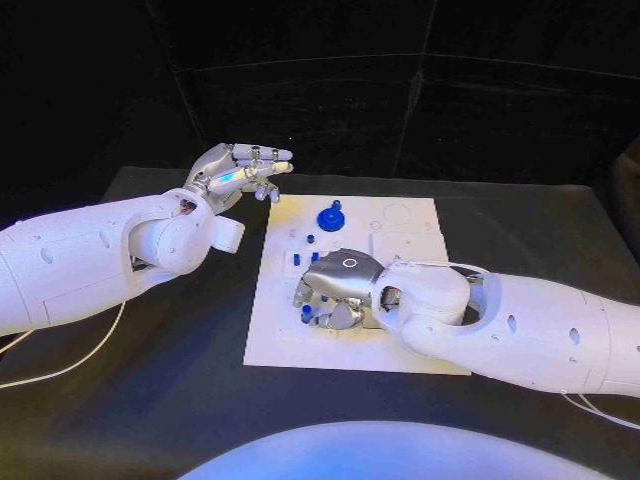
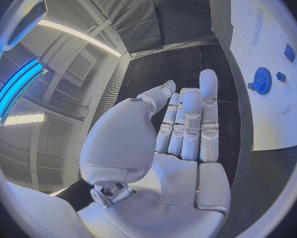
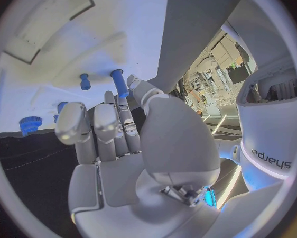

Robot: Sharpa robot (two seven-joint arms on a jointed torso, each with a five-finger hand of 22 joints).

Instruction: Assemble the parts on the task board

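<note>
Your board (image 1: 407,225) lies in the middle of the table (image 1: 147,380), likely so both arms can reach it. Your right hand (image 1: 342,290) hangs low over the board's near part, seemingly working a peg; whether it grips one you cannot tell. Your left hand (image 1: 241,170) waits off the board's far left corner, fingers apart and holding nothing. The right wrist camera shows upright pegs (image 3: 120,83) by the fingertips, which the head camera also shows. The gear (image 1: 330,215) stands toward the board's far edge.
</note>
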